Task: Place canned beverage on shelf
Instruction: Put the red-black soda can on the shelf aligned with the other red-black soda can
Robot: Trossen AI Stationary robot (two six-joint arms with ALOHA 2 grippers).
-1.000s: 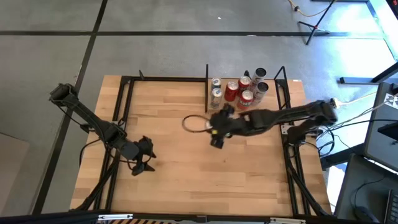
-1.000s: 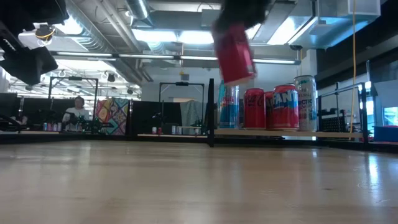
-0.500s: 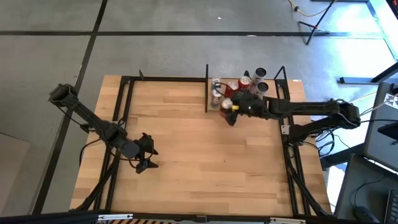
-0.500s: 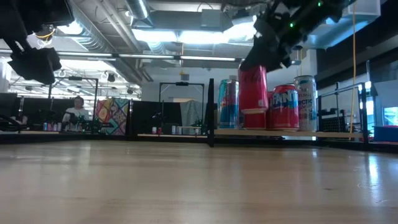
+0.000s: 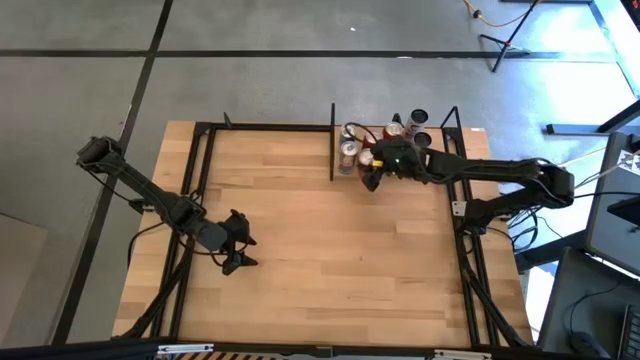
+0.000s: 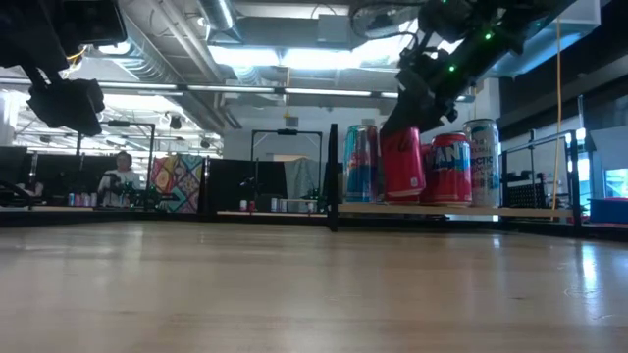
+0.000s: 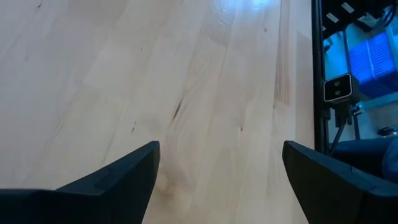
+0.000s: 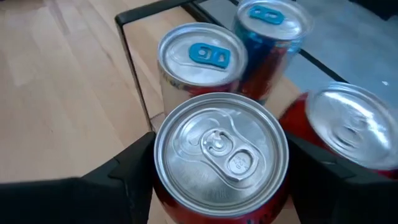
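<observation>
My right gripper (image 5: 372,172) is shut on a red canned beverage (image 6: 402,162), whose silver top (image 8: 221,146) shows in the right wrist view. It is at the near left part of the shelf (image 6: 491,208), a small raised wood board with black posts (image 5: 332,150). Several other cans stand on that board, among them two silver-and-blue ones (image 8: 200,59) just beyond the held can and a red one (image 8: 348,127) beside it. My left gripper (image 5: 238,250) hangs open over bare tabletop at the left, nothing between its fingers (image 7: 124,177). My right gripper pinches the red can's upper wall (image 8: 163,186) between its two fingers (image 8: 127,174), one on each opposite side just under the rim. The fingers come slanting down from the table's right side. The can stands upright, its base at board level; whether it rests there I cannot tell.
The black post (image 8: 134,68) at the shelf's left edge stands close to the held can. The wide wooden tabletop (image 5: 300,230) lies between the two arms. Black frame rails (image 5: 200,160) run along the table's left and right sides.
My right gripper has carried the red can from above the table's middle toward the far right, onto the shelf area, and lowered it. The can was tilted and high; it now stands upright among the other cans at board level.
</observation>
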